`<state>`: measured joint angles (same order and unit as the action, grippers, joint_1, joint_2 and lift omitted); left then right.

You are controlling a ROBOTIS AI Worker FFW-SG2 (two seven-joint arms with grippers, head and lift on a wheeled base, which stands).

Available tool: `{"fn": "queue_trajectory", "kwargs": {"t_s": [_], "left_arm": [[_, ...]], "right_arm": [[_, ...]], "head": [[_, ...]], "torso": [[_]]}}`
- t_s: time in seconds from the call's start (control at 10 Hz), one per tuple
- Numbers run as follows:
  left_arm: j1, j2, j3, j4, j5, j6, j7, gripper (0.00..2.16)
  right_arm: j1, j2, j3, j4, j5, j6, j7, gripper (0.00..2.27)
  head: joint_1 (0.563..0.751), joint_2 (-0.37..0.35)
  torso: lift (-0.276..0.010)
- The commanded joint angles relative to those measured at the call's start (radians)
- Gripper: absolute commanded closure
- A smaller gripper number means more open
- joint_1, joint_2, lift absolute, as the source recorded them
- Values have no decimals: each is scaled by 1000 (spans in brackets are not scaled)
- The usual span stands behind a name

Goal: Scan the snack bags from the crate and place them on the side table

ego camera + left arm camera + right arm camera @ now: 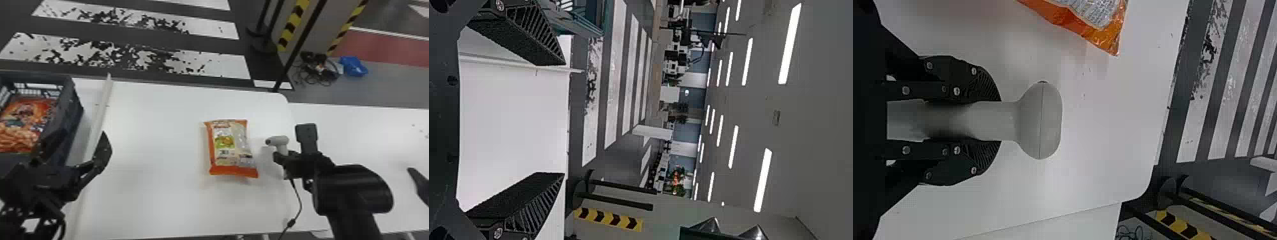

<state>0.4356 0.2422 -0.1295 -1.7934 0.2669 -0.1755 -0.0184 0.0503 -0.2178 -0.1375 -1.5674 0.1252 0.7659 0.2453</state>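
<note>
At the far left stands a dark crate (69, 111) with open-lattice sides, and inside it lies an orange snack bag (20, 127), its printed face up. How many bags lie beneath it cannot be told. The left pincer (81, 138) is at the crate's near right side; its two black fingers are spread wide, with nothing between them. Just right of the crate, a pale raised strip (99, 113) runs from the far edge of the white worktop (153, 127) towards the near side.

Right of the middle of the worktop, a second snack bag (228, 146) lies flat and alone, orange at both ends, with a pale label panel and a green patch on its upper face. It is near the grey-white scanner (278, 140) but apart from it. The right pincer (282, 161) is closed around the scanner's handle, one finger on each side; the scanner's head is clear of the fingers and points left, towards the bag. From the handle a dark cable (299, 201) hangs in a curve towards the near edge.

Farther right, a second white worktop (360, 137) adjoins the first. On the floor beyond it are tangled black cables (319, 68) and a blue bundle (353, 66).
</note>
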Motion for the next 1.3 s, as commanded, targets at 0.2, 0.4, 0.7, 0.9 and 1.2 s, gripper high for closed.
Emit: {"fn": "queue_trajectory", "kwargs": {"t_s": [0.2,0.4,0.7,0.9,1.2], "left_arm": [[-2,0,-1,2,0,0,0,83],[-2,0,1,2,0,0,0,83],[-2,-1,1,2,0,0,0,83],[-2,-1,-1,0,0,0,0,83],[0,-3,-1,0,0,0,2,83]], "right_arm": [[-9,-2,7,53,-13,-36,-18,2003],[-4,0,1,47,-35,-39,-43,306],[39,0,-24,-65,-68,-3,-54,36],[89,-2,-54,-181,-136,59,-35,53],[145,6,-119,-298,-312,142,68,80]], "head": [[695,-221],[695,-221],[695,-226],[695,-225],[695,-207]], "torso": [[-50],[-50],[-50],[-50],[-50]]}}
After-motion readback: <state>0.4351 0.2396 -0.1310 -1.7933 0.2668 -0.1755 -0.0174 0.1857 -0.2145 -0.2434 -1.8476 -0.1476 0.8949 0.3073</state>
